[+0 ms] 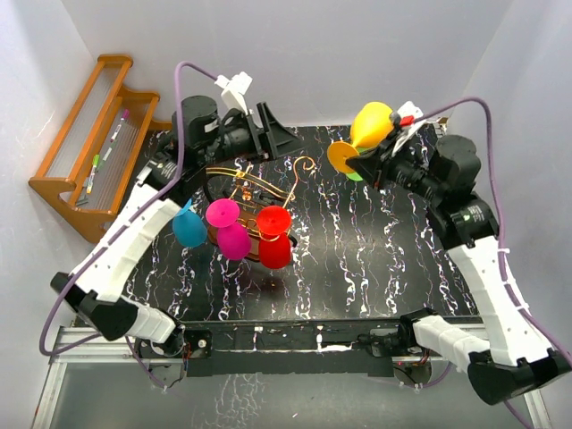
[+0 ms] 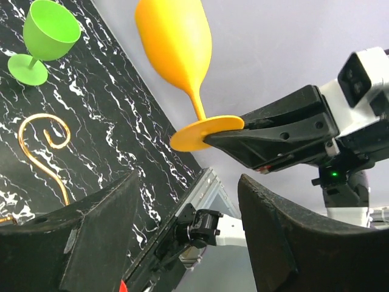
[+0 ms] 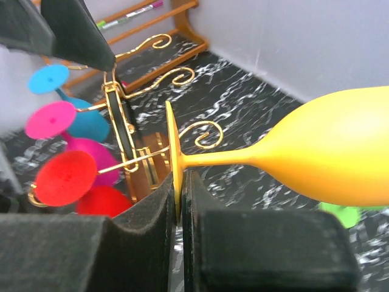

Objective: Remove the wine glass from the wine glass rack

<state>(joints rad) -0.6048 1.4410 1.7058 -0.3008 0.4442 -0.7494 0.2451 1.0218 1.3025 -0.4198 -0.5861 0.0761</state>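
Observation:
The wine glass rack [image 1: 255, 189], curly golden wire on a dark base, stands left of centre on the black marbled table [image 1: 375, 259]. Blue [image 1: 189, 228], magenta [image 1: 231, 234] and red [image 1: 275, 243] glasses hang from it. My right gripper [image 1: 360, 161] is shut on the round foot of a yellow wine glass [image 1: 372, 123] and holds it in the air, clear to the right of the rack. The right wrist view shows the foot pinched between the pads [image 3: 180, 179], with the bowl [image 3: 331, 152] to the right and the rack [image 3: 121, 121] behind. My left gripper [image 1: 275, 136] is open and empty behind the rack.
A green glass [image 2: 51, 27] stands upright on the table under the yellow glass [image 2: 176, 42]. An orange-brown wooden shelf with pens [image 1: 89, 152] leans at the far left. White walls close in the back and both sides.

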